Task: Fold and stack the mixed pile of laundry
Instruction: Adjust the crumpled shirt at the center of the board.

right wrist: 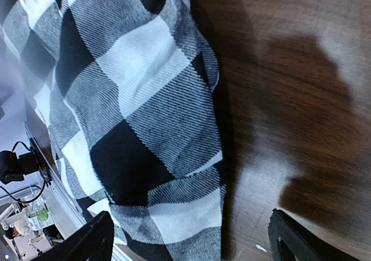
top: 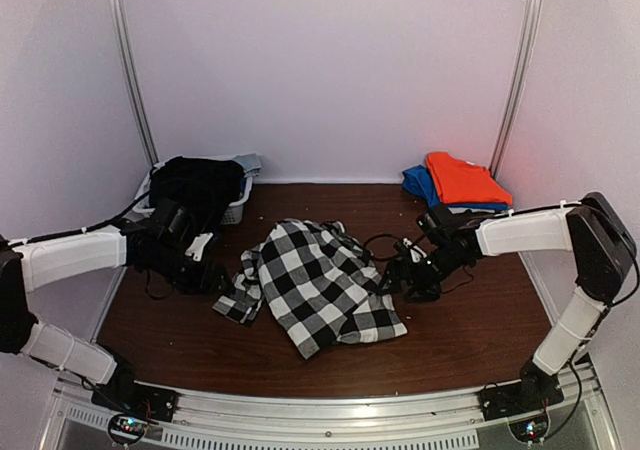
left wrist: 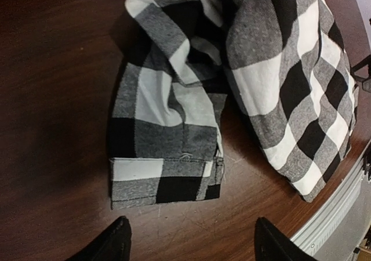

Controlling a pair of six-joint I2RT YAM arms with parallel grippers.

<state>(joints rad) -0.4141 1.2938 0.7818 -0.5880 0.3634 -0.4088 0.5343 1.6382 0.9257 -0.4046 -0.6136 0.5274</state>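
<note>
A black-and-white checked shirt lies rumpled in the middle of the table. Its cuffed sleeve end lies just ahead of my left gripper, which is open and empty at the shirt's left edge. My right gripper is open and empty over the shirt's right edge, seen in the top view. A black garment lies heaped in the white basket at back left. An orange-red garment lies folded on a blue one at back right.
The brown table ends in a metal rail along the front. White walls close the back and sides. Black cables run by the right gripper.
</note>
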